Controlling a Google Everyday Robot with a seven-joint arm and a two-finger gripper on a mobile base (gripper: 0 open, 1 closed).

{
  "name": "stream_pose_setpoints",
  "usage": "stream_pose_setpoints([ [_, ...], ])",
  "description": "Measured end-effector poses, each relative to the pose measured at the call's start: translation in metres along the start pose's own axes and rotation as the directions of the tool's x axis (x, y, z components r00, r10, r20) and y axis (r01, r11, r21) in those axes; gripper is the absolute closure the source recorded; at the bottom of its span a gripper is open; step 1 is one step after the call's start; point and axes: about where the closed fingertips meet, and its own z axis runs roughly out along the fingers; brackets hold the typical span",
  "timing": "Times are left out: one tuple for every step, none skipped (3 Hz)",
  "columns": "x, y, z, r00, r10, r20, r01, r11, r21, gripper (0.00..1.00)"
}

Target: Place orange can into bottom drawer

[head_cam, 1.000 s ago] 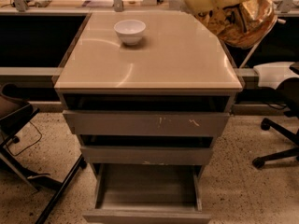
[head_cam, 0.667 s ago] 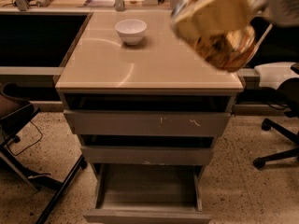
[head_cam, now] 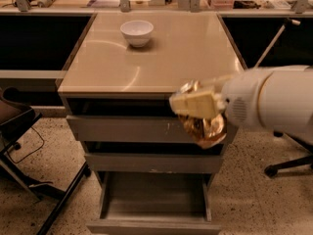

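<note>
My gripper [head_cam: 198,112] reaches in from the right on a white arm and is shut on the orange can [head_cam: 205,127], a shiny, wrinkled orange-gold can. It hangs in front of the cabinet's upper right drawer fronts, above and to the right of the bottom drawer [head_cam: 154,199]. That drawer is pulled out, with a bare grey floor. The cream fingers [head_cam: 193,103] cover the can's top.
A white bowl [head_cam: 137,32] stands at the back of the beige cabinet top [head_cam: 161,58]. The two shallower drawers [head_cam: 132,129] stand slightly open. A black chair base [head_cam: 288,165] is on the right, a black stand leg [head_cam: 58,204] on the left floor.
The gripper with the can has come down and away from the camera, from the upper right of the view to in front of the upper drawers.
</note>
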Motion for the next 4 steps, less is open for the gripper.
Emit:
stream_pose_setpoints([
  [0.084,0.006,0.054,0.982,0.159,-0.106,-0.164,0.9854,-0.045,1.0],
  [0.084,0.006,0.054,0.982,0.159,-0.106,-0.164,0.9854,-0.045,1.0],
  [0.101,-0.005,0.072,0.979,0.182,-0.093,-0.184,0.9829,-0.008,1.0],
  [0.199,-0.007,0.135,0.934,0.311,-0.175,-0.317,0.9486,-0.004,1.0],
])
